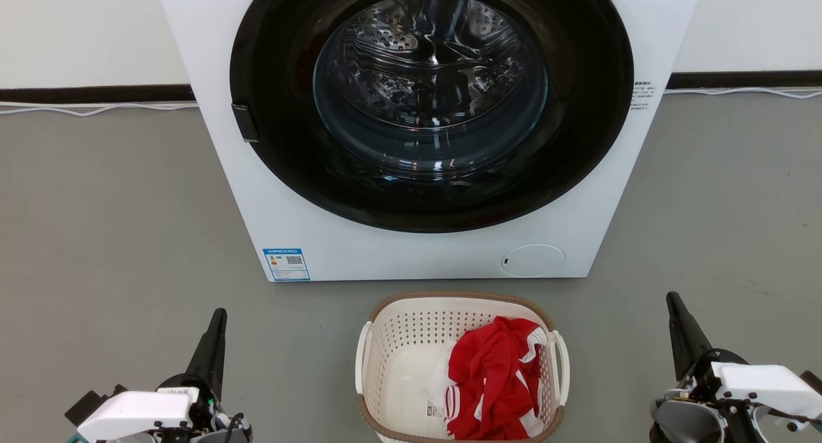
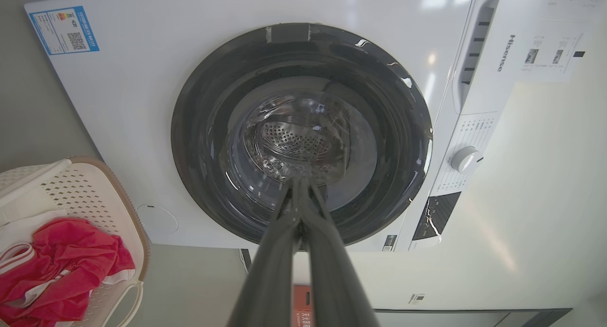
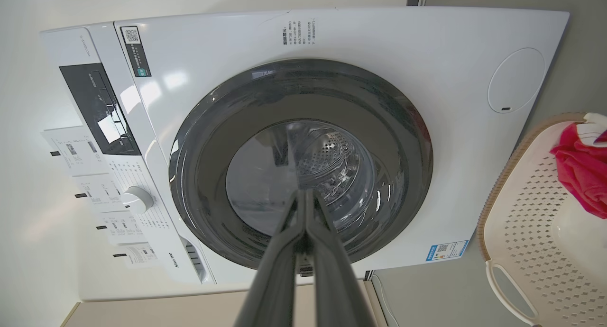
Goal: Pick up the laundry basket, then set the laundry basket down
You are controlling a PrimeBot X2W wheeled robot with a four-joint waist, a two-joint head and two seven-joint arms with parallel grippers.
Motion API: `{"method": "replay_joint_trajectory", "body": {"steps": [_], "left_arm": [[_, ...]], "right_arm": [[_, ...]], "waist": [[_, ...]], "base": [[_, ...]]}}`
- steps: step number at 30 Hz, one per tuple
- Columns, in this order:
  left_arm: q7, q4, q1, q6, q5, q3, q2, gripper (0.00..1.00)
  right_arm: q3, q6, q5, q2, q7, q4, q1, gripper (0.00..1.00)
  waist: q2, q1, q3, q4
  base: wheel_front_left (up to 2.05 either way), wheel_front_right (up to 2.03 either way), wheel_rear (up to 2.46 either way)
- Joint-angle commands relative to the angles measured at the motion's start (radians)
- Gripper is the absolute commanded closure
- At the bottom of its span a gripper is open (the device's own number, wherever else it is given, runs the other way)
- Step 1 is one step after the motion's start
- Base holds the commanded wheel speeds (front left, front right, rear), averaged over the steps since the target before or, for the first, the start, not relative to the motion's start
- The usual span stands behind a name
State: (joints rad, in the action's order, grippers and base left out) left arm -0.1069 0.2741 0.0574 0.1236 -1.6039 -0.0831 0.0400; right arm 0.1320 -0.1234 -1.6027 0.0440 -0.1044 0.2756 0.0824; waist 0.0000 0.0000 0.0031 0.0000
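Observation:
The laundry basket (image 1: 411, 340), cream-white and perforated with a brown rim and white side handles, stands on the grey floor in front of the washing machine, with a red and white garment (image 1: 494, 379) in it. It also appears at the lower left of the left wrist view as the basket (image 2: 90, 194) and at the right of the right wrist view as the basket (image 3: 526, 222). My left gripper (image 1: 218, 318) is at the lower left, well apart from the basket, shut and empty. My right gripper (image 1: 673, 300) is at the lower right, also apart from it, shut and empty.
A white front-loading washing machine (image 1: 321, 237) with a dark round door (image 1: 430, 109) stands just behind the basket. Grey floor spreads on both sides of it. A white cable (image 1: 96, 109) runs along the dark skirting at the wall.

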Motion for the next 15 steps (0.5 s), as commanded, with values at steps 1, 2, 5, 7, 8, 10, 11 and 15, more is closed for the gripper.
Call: {"method": "replay_joint_trajectory", "body": {"steps": [1, 2, 5, 7, 8, 10, 11, 15], "left_arm": [[-0.006, -0.029, 0.051, 0.007, -0.005, -0.03, 0.01, 1.0], [-0.006, -0.029, 0.051, 0.007, -0.005, -0.03, 0.01, 1.0], [-0.006, -0.029, 0.051, 0.007, -0.005, -0.03, 0.01, 1.0], [-0.006, -0.029, 0.051, 0.007, -0.005, -0.03, 0.01, 1.0], [-0.006, -0.029, 0.051, 0.007, -0.005, -0.03, 0.01, 1.0], [0.001, 0.004, -0.002, 0.0, 0.0, 0.0, 0.0, 0.0], [0.002, 0.012, -0.007, 0.0, 0.0, 0.001, -0.002, 0.0], [0.006, 0.044, -0.033, 0.0, 0.001, 0.004, -0.01, 0.0]], "right_arm": [[-0.019, -0.007, -0.006, 0.006, -0.008, -0.031, 0.025, 1.0], [-0.019, -0.007, -0.006, 0.006, -0.008, -0.031, 0.025, 1.0], [-0.019, -0.007, -0.006, 0.006, -0.008, -0.031, 0.025, 1.0], [-0.019, -0.007, -0.006, 0.006, -0.008, -0.031, 0.025, 1.0], [-0.019, -0.007, -0.006, 0.006, -0.008, -0.031, 0.025, 1.0], [-0.001, 0.0, 0.0, 0.0, 0.0, 0.004, -0.001, 0.0], [-0.002, 0.0, 0.001, -0.001, 0.001, 0.013, -0.003, 0.0], [-0.007, 0.0, 0.002, -0.008, 0.005, 0.043, -0.026, 0.0]], "waist": [[0.0, 0.0, 0.0, 0.0], [0.0, 0.0, 0.0, 0.0], [0.0, 0.0, 0.0, 0.0], [0.0, 0.0, 0.0, 0.0], [0.0, 0.0, 0.0, 0.0], [0.0, 0.0, 0.0, 0.0], [0.0, 0.0, 0.0, 0.0], [0.0, 0.0, 0.001, 0.0]], "base": [[0.0, 0.0, 0.0], [0.0, 0.0, 0.0], [0.0, 0.0, 0.0], [0.0, 0.0, 0.0], [0.0, 0.0, 0.0], [0.0, 0.0, 0.0], [0.0, 0.0, 0.0], [0.0, 0.0, 0.0]]}}
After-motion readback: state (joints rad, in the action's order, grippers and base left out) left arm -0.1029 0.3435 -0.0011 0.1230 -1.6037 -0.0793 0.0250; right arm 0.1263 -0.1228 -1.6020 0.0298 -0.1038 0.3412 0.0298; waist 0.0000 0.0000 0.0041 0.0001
